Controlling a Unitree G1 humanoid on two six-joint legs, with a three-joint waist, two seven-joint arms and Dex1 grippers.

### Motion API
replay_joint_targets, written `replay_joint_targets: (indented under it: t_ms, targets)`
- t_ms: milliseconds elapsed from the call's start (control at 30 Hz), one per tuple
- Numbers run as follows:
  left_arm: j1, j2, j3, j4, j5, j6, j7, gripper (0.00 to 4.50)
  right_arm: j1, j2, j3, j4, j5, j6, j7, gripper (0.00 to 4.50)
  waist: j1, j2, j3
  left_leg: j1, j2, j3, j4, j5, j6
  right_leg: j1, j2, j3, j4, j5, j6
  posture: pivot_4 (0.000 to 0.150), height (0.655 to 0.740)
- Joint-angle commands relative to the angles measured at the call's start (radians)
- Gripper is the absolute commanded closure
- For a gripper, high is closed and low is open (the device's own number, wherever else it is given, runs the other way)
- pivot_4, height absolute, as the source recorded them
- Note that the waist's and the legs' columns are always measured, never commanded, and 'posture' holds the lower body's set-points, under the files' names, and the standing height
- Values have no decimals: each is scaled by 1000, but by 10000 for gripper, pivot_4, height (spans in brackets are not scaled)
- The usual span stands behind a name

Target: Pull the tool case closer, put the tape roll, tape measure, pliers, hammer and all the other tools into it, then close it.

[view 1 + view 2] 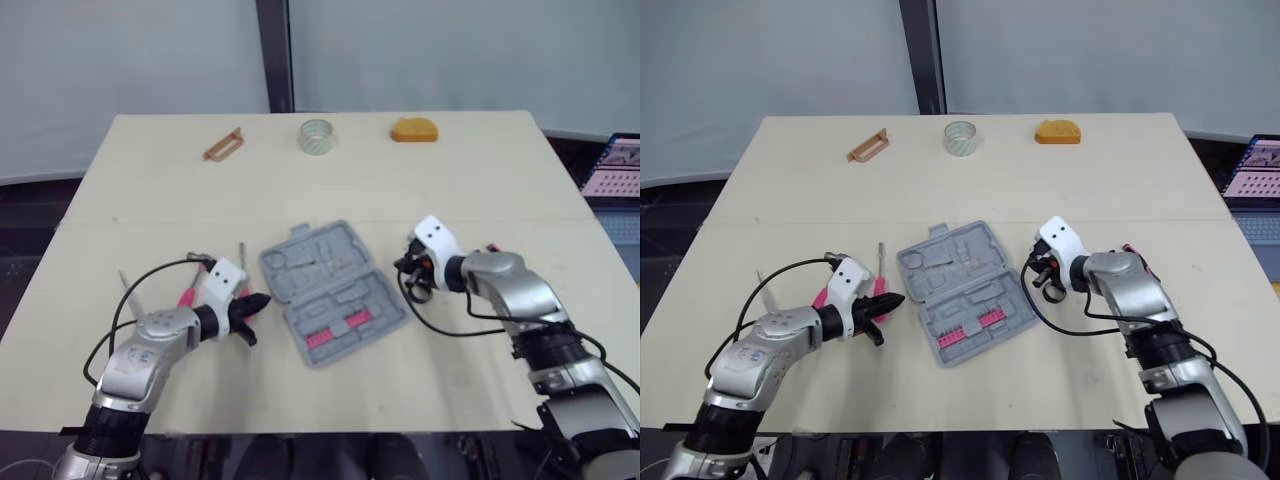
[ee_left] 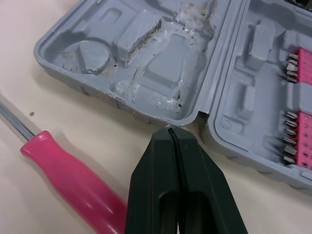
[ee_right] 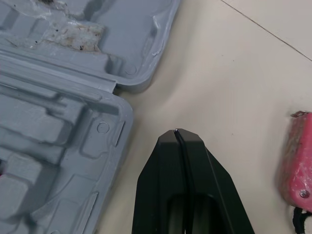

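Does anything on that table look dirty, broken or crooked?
Yes. The open grey tool case lies at a slant to the edges of the table. The half farther from the robot is dirty: a whitish, crusty residue with dark specks coats its moulded recesses. Nothing looks spilled or broken.

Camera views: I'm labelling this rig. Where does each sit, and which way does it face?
Left eye view: on the head, facing forward and down at the table and open tool case; both arms show.
Right eye view: beside it, same scene.
Left wrist view: left wrist, along the shut left tool toward the case rim and pink screwdriver.
Right wrist view: right wrist, along the shut right tool toward a case corner.
Shared: all show the case.
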Motion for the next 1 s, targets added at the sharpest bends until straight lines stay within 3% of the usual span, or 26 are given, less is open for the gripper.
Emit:
replay_joint_targets:
  t_ms: [33,600,1000]
  targets:
    - [-25,-1,-7,13,17,-28,-12,44829,-35,20,5,50,-31,-56,27,45000,-4,0,0,0,0,0,0,0,0,0,0,0,0,0,0,1500,7400]
    - [-52,-42,-74,90,72,-60,-33,44829,-95,120,23,242,-110,-169,73,45000,-22,0,0,0,0,0,0,0,0,-1,0,0,3,0,0,1500,7400]
    - [-10,-42,-6,60,27,-15,-39,44829,-114,154,15,306,-136,-206,89,45000,-26,0,0,1,1,-1,1,0,0,-1,0,0,5,0,0,1500,7400]
